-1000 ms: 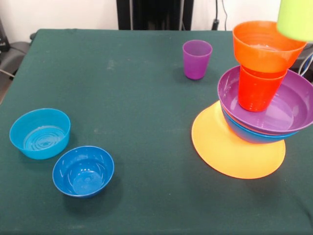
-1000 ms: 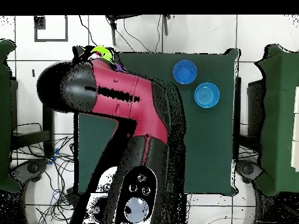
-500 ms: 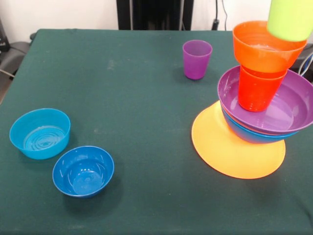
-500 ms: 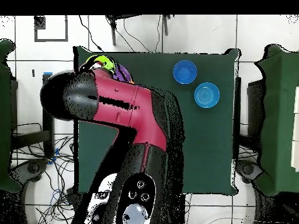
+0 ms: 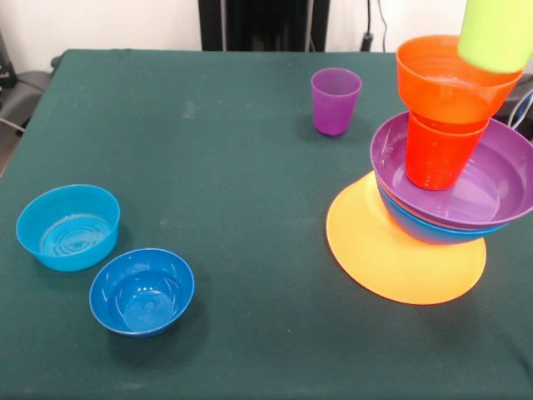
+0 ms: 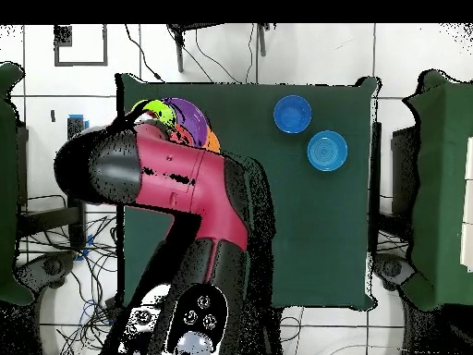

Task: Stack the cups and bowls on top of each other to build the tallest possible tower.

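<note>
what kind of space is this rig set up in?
Probably a lab or workshop, not a home. A robot arm works over a table covered in green cloth, loose cables trail across the white tiled floor, and the only things on the table are plastic test pieces like the purple cup.

There are no words, numbers, labels or signs to read on any cup, bowl, the table or the arm.

The lime green cup (image 5: 497, 33) has shifted over the tower (image 5: 445, 158).
</note>
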